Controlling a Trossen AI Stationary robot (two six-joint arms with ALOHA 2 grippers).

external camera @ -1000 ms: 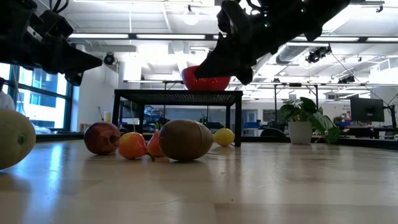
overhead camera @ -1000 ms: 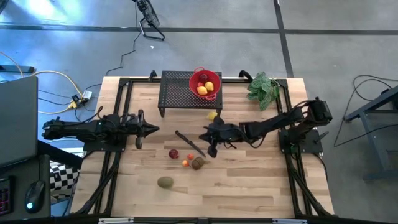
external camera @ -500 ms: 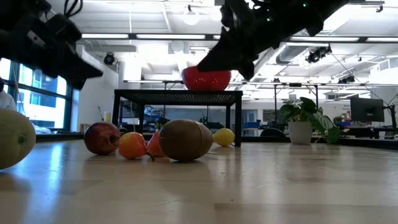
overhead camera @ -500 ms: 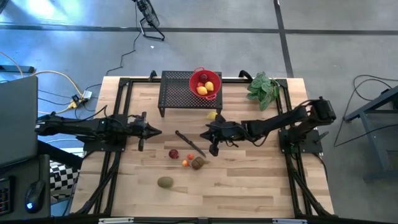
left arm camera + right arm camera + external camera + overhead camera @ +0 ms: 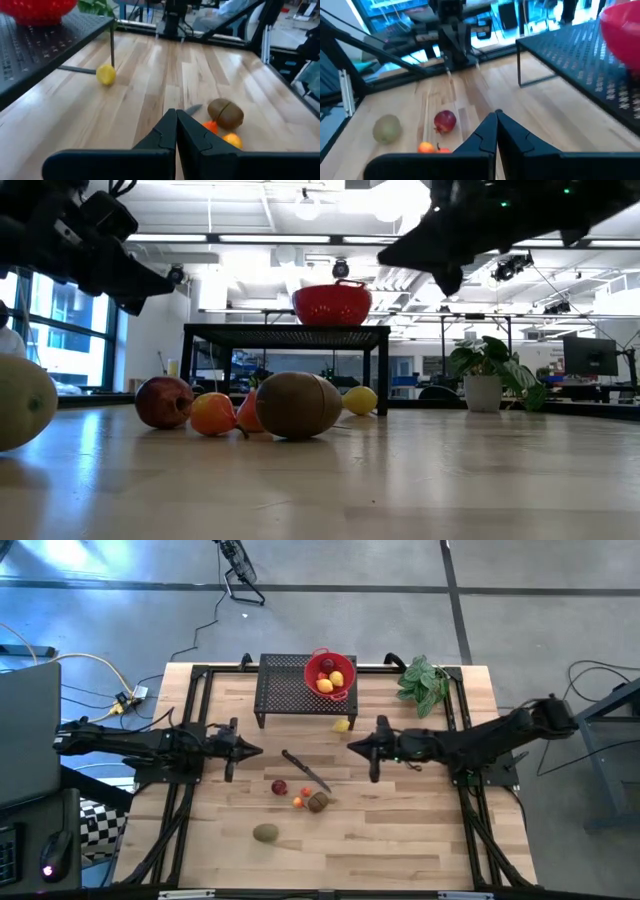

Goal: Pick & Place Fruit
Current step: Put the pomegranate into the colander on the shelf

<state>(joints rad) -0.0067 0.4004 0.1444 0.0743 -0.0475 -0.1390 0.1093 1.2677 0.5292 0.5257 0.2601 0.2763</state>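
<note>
both grippers hang closed and empty above the wooden table point(image 5: 400, 830): left gripper point(image 5: 248, 750), right gripper point(image 5: 356, 747). loose fruit lies between them: red fruit point(image 5: 279, 787), brown kiwi point(image 5: 318, 802), lemon point(image 5: 342, 725); more sits in the red bowl point(image 5: 330, 673). a descent with shut jaws would likely knock round fruit rolling toward the knife point(image 5: 305, 770). behind is an open-plan office.

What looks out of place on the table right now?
One lemon lies alone on the wood by the black rack's leg, below the red bowl that holds other fruit. A knife lies loose beside the scattered fruit. Nothing looks spilled or damaged.
</note>
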